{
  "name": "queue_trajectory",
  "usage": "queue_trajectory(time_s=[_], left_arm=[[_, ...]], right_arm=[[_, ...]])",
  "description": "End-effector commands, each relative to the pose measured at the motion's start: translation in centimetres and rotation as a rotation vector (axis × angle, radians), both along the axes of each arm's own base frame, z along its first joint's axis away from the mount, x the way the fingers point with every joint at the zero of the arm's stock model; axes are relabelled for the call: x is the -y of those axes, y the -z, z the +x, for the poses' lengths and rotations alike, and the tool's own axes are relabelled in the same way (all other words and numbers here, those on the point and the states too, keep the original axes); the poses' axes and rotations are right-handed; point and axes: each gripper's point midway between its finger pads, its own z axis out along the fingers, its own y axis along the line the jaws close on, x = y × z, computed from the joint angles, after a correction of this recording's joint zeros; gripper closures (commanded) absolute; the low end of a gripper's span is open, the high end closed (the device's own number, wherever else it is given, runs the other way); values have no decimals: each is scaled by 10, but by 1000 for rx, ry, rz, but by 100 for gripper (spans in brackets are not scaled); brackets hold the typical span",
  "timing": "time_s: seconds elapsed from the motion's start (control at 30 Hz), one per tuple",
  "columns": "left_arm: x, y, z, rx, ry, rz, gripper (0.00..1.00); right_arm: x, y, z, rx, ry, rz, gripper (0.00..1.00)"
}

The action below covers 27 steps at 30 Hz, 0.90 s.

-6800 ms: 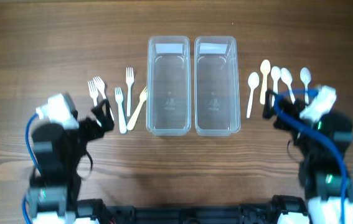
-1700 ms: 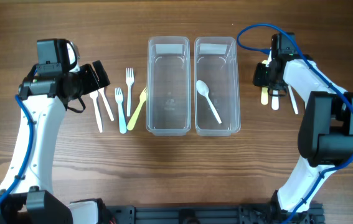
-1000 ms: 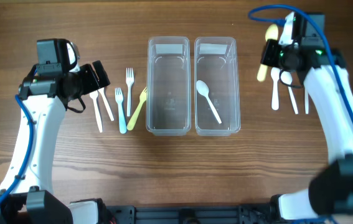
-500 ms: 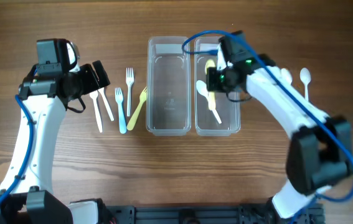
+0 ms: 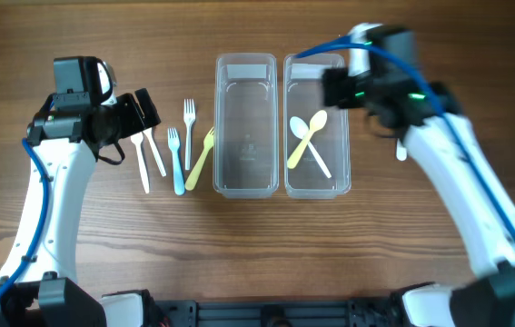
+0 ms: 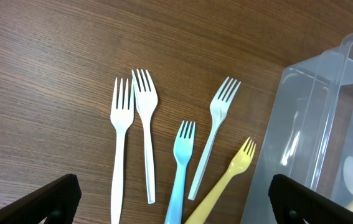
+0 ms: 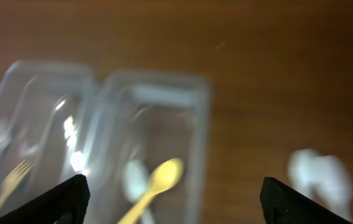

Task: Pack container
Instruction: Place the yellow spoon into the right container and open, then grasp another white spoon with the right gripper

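Two clear containers stand side by side: the left one (image 5: 246, 127) is empty, the right one (image 5: 313, 68) holds a yellow spoon (image 5: 307, 139) crossed over a white spoon (image 5: 316, 162). My right gripper (image 5: 337, 88) is blurred above the right container's far end, open and empty. In the right wrist view the yellow spoon (image 7: 155, 185) lies in the container (image 7: 157, 93) below my open gripper (image 7: 173, 208). My left gripper (image 5: 148, 111) hovers open over the forks (image 6: 148, 143); it is also open in the left wrist view (image 6: 176, 214).
Several forks lie left of the containers: white ones (image 5: 141, 159), a blue one (image 5: 176, 162) and a yellow one (image 5: 201, 157). White spoons (image 7: 316, 171) lie right of the containers, mostly hidden by my right arm in the overhead view.
My right gripper carried the yellow spoon over the right container, let it go there, and has moved up toward the container's far end. The left arm has moved forward and lower.
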Motion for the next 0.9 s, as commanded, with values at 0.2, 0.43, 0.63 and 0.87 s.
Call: queue_trajectory(time_s=[0.2, 0.43, 0.63, 0.87], left_arm=[[-3, -7, 5, 22, 13, 16, 0], [-3, -7, 5, 22, 13, 16, 0], [-3, -7, 5, 22, 13, 16, 0], [-3, -7, 5, 22, 13, 16, 0]], right_arm=[[142, 96, 0, -255, 236, -56, 10], [149, 184, -13, -489, 240, 16, 26], [147, 218, -15, -554, 233, 29, 31], [147, 238, -14, -580, 233, 31, 42]])
